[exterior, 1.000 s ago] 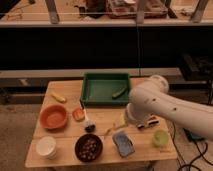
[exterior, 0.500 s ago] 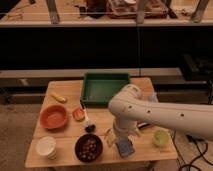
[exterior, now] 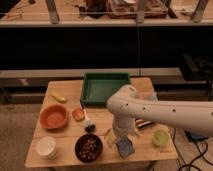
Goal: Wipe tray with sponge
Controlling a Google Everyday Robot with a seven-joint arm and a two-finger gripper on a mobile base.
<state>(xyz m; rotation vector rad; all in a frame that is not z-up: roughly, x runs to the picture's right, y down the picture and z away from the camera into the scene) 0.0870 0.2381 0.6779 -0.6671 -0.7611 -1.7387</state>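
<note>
Sponge lies flat near the front edge of the wooden table, between a dark bowl and a green cup — well apart from the green tray at the back. Gripper hangs just over the sponge, fingers spread apart, nothing clamped — arm enters from the right

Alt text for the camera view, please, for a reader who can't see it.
A white robot arm reaches in from the right, its open claw just above a slate-blue sponge at the front of a wooden table. A dark green tray sits at the back; an orange bowl, a white cup and a dark bowl stand left.
</note>
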